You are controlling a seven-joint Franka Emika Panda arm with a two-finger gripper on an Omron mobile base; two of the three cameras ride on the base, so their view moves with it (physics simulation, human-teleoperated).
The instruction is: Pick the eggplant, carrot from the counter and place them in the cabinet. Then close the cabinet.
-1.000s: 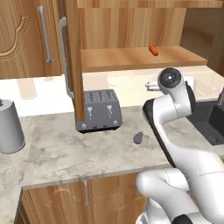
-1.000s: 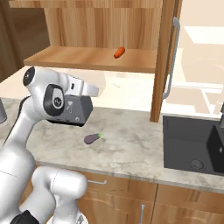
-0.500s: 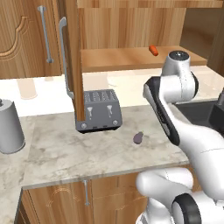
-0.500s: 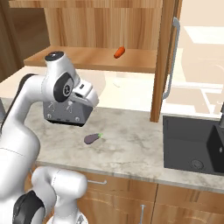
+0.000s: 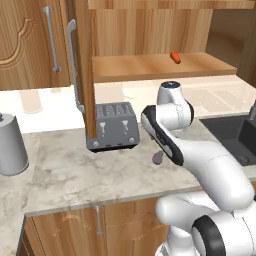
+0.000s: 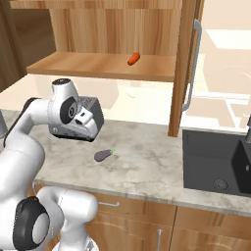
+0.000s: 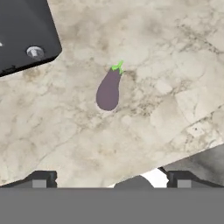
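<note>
The eggplant [image 7: 108,90] lay flat on the marbled counter [image 7: 166,57], small, dark purple and pear-shaped, with a bright green stem tip pointing away from the fingers; it sat ahead of the gripper [image 7: 111,179], between the lines of the two fingertips and well clear of both; the jaws stood wide apart and held nothing; the carrot [image 6: 134,59], a stubby orange cylinder, rested on the shelf of the open cabinet [image 6: 98,66]; the toaster [image 5: 112,126] stood just beside the eggplant.
</note>
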